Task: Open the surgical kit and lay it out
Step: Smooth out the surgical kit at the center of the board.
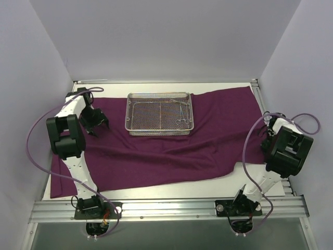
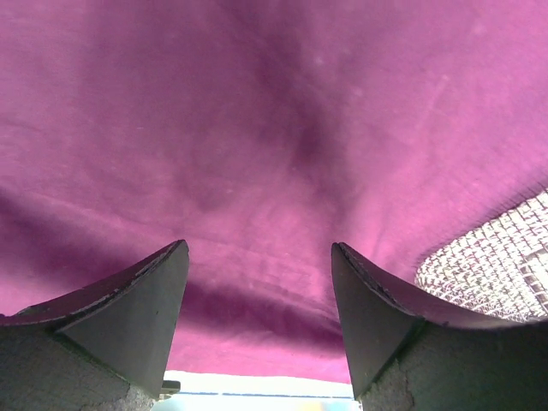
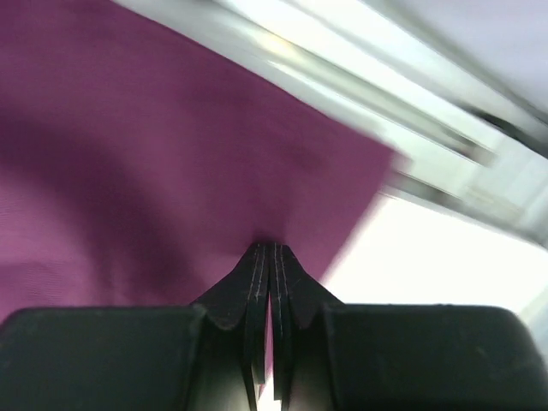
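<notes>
Spreading the purple cloth wrap (image 1: 218, 135) flat.
Right gripper (image 3: 267, 250) clenched on its right edge, left gripper (image 2: 257, 248) released; next, probably, letting go of that edge.

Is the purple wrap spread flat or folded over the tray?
Spread open: the purple wrap lies flat under the wire-mesh tray, which sits uncovered.

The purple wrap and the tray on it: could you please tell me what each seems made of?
The purple wrap looks like soft matte cloth, creased and draping. The tray looks like shiny silver wire mesh, probably steel: an open grid of thin strands.
</notes>
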Controlling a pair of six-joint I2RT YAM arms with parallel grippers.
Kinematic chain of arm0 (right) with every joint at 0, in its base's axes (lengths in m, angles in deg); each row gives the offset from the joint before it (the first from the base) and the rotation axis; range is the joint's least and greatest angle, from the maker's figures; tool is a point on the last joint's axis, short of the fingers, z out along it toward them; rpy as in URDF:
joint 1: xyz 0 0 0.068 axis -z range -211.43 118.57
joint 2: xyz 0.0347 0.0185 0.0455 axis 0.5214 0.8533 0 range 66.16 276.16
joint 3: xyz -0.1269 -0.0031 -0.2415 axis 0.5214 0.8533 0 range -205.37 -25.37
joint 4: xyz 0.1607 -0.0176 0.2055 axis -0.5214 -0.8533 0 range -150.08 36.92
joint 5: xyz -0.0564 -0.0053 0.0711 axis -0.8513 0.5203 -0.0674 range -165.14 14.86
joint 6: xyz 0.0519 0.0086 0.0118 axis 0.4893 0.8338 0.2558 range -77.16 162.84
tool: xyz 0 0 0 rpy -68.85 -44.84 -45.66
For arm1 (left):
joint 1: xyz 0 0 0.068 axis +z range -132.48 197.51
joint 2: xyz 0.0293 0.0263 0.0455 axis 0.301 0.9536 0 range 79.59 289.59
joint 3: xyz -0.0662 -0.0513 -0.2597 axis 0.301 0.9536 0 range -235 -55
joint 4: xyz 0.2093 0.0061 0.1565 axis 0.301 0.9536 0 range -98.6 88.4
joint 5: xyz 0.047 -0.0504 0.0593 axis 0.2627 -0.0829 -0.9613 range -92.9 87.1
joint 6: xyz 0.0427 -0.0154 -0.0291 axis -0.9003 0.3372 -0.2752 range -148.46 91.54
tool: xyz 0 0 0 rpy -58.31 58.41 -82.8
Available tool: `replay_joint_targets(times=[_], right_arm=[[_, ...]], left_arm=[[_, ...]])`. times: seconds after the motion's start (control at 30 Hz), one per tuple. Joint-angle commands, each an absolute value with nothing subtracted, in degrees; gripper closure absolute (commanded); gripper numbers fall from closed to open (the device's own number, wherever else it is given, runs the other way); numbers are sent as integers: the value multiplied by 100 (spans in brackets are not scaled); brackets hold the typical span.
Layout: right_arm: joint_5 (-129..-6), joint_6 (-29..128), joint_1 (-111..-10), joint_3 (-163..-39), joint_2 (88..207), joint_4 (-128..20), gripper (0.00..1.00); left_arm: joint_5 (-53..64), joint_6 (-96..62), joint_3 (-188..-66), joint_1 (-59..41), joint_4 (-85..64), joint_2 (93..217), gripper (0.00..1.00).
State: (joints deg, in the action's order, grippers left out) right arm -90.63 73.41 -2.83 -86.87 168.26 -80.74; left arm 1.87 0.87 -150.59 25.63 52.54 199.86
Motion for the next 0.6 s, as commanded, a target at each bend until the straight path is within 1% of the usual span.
replay_joint_targets(times=[0.0, 0.07, 0.1, 0.2, 0.23, 0.27, 0.3, 0.33, 0.4, 0.43, 0.57], right_arm=[[-10211, 7851, -102, -8662, 16461, -9550, 100], [-10300, 7861, -207, -8934, 16039, -10007, 100], [-10274, 7826, -399, -9284, 15924, -10141, 100], [-9766, 7309, -952, -9926, 15458, -10012, 100], [-9242, 7159, -1407, -10051, 15301, -9854, 88], [-8985, 7027, -1620, -10165, 15282, -9478, 76], [-8747, 6974, -1788, -10427, 15316, -9274, 55], [-8510, 6921, -2129, -10613, 15578, -9141, 49], [-8481, 6702, -2500, -11104, 16070, -8973, 35], [-8490, 6614, -2667, -11716, 16699, -9008, 33], [-8472, 6253, -3264, -13126, 18162, -9272, 28]], left_arm=[[18, 64, -15054, 2674, 5143, 19965, 24], [-114, 72, -15036, 2674, 5134, 19904, 24], [-158, 81, -15027, 2666, 5108, 19886, 24], [-411, 55, -15053, 2622, 5125, 19833, 23], [-500, 37, -15149, 2578, 5160, 19842, 20], [-693, 20, -15229, 2552, 5221, 19859, 19], [-790, -15, -15308, 2534, 5309, 19877, 18], [-869, -33, -15378, 2482, 5353, 19947, 16], [-1045, -59, -15677, 2429, 5528, 20026, 13], [-1098, -68, -15782, 2385, 5599, 20140, 12], [-1371, -59, -16196, 2314, 5881, 20352, 7]])
